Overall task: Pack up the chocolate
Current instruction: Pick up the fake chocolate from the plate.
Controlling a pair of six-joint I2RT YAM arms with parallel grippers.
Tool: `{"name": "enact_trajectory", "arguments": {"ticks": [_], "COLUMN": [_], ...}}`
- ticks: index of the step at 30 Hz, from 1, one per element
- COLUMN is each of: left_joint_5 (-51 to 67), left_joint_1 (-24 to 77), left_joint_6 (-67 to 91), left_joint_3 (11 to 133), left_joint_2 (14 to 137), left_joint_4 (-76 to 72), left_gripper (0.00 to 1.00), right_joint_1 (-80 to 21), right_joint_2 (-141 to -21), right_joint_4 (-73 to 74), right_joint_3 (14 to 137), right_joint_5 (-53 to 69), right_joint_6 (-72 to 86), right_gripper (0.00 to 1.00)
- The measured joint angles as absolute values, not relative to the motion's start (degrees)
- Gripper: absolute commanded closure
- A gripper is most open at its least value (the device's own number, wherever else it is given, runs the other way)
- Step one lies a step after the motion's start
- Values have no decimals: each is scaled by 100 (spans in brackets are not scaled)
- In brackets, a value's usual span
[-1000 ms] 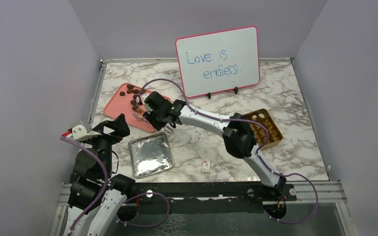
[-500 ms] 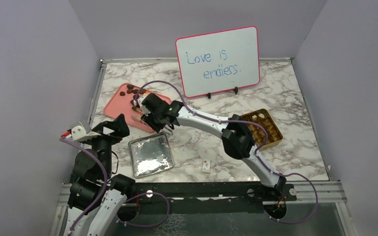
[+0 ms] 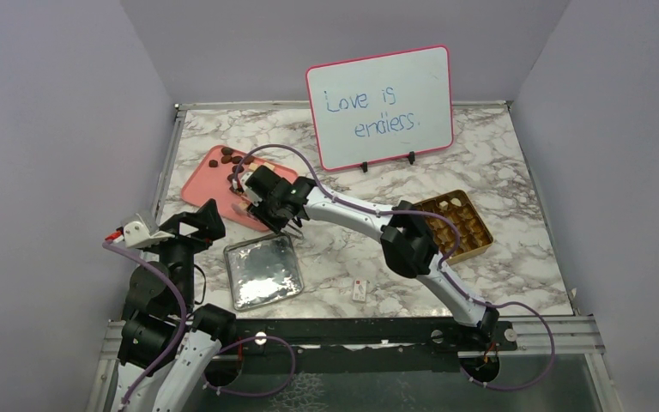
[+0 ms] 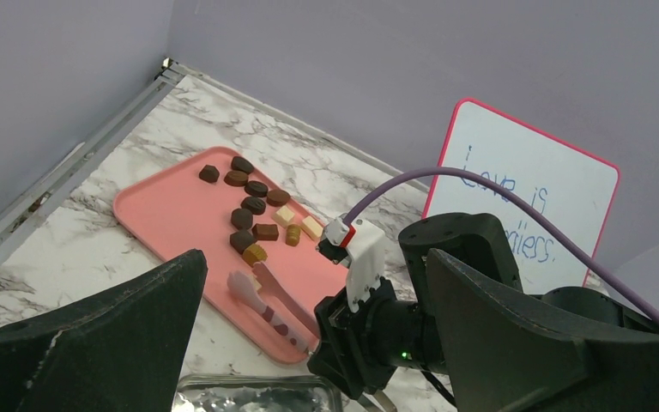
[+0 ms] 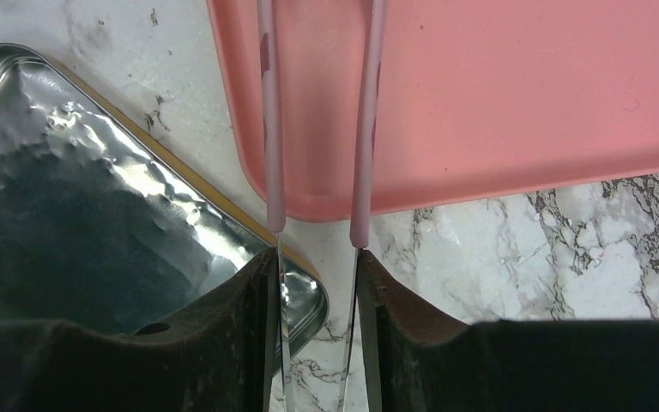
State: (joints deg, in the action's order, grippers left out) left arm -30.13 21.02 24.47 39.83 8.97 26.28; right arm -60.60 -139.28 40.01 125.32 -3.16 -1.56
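The chocolate (image 4: pixel 253 206), several dark brown and a few tan pieces, lies on the pink tray (image 4: pixel 163 215); it also shows in the top view (image 3: pixel 227 159). My right gripper (image 3: pixel 279 210) is shut on pink-tipped metal tongs (image 5: pixel 365 129), whose two arms reach out over the tray (image 5: pixel 523 86). The tong tips (image 4: pixel 244 283) rest just short of the nearest pieces, a little apart, with a small pale bit between them. In its own view the right gripper (image 5: pixel 316 257) presses the tongs' steel legs. My left gripper (image 4: pixel 313 257) is open and empty, raised near the left edge (image 3: pixel 206 219).
A gold square box (image 3: pixel 459 225) with compartments stands at the right. Its silver lid (image 3: pixel 262 270) lies just near of the tray, also in the right wrist view (image 5: pixel 94 197). A small white tag (image 3: pixel 359 290) lies near the front. A whiteboard (image 3: pixel 380 105) stands at the back.
My right gripper has dipped a little over the tray, still holding the tongs. The left arm has not moved.
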Motion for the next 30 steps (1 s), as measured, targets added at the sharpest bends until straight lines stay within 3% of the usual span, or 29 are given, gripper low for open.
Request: {"name": "enact_trajectory", "arguments": {"ticks": [30], "left_joint_5": [-3028], "left_joint_1": [2102], "left_joint_6": [2464], "left_joint_3": [3983], "left_joint_2": [869], "left_joint_4": [2630], "left_gripper": [1], "right_joint_1": [-6060], "right_joint_2": [-13528], "right_joint_4": [4169], "right_joint_3": [11944], "right_joint_5": [-491], "right_joint_6": [108], "right_gripper": [64]}}
